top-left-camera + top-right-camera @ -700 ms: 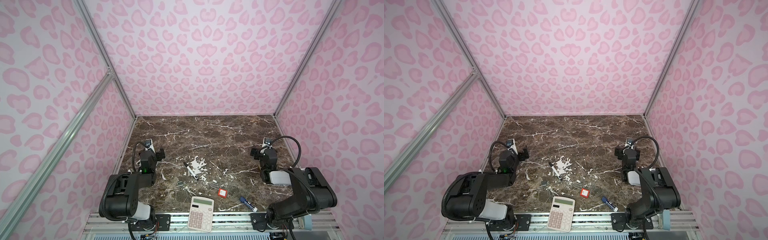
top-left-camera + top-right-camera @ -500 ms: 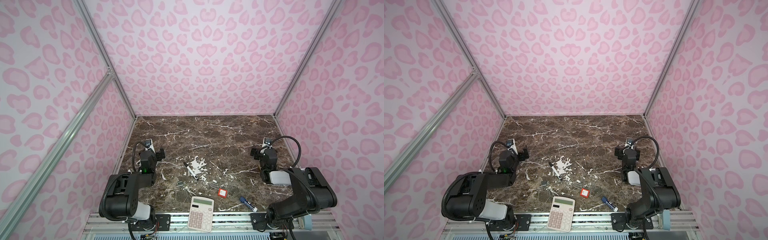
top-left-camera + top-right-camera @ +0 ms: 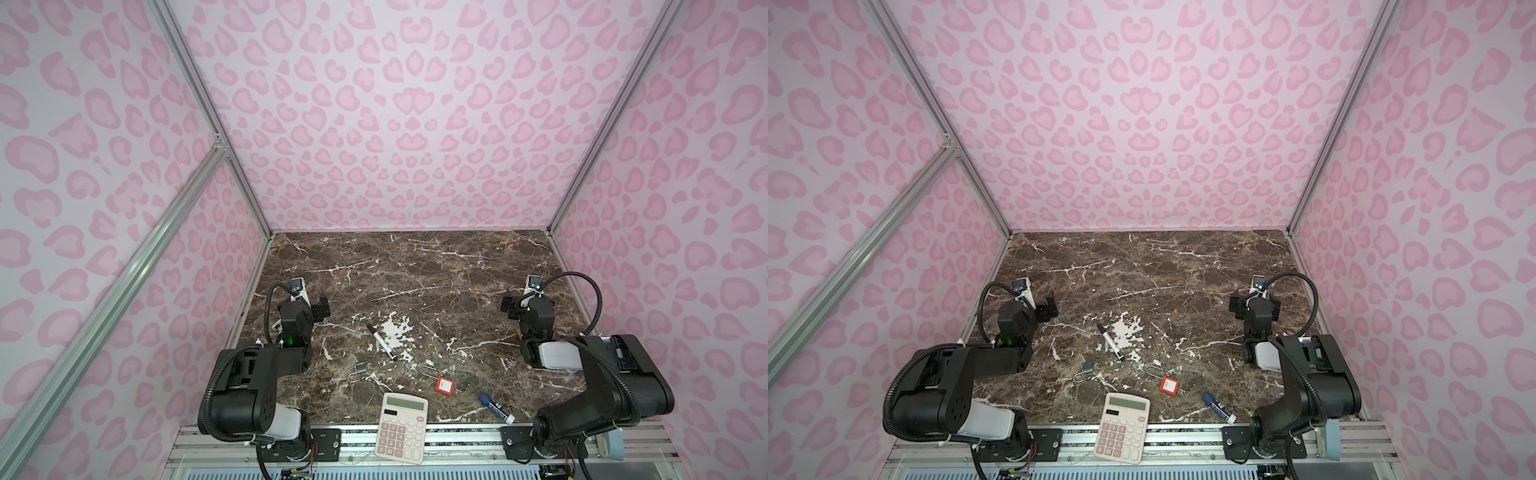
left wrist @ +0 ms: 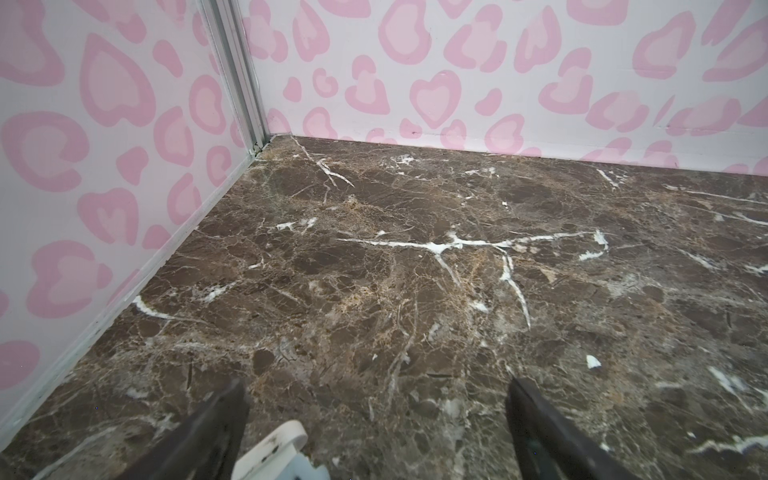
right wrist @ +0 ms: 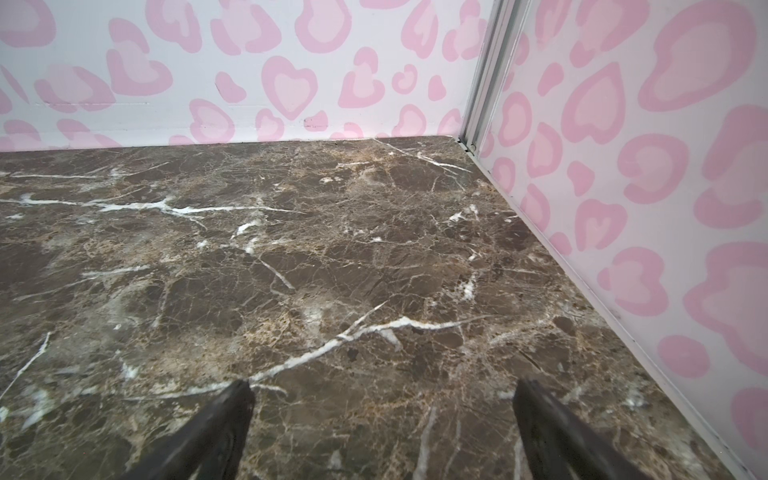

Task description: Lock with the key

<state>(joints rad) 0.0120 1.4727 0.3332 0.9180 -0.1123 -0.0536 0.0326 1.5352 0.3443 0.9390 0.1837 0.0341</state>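
A small silver padlock (image 3: 363,368) and a red padlock (image 3: 444,385), both with their shackles open, lie near the front of the brown marble worktop (image 3: 415,270). The left gripper (image 4: 376,390) and right gripper (image 5: 382,388) stand wide apart and hold nothing.

You are getting bright, even pictures: soft light is coming down from above, and the pink-printed walls (image 3: 415,124) are showing pale with no burnt-out patches. The dark marble worktop (image 3: 415,270) is giving back almost no glare, and only faint, soft-edged shadows are lying on it. Both top views are stretching toward their corners. In the wrist views the fingers (image 4: 216,432) of the left tool (image 4: 377,381) and right tool (image 5: 384,383) are looking soft and dark, while the marble beyond is showing crisp.
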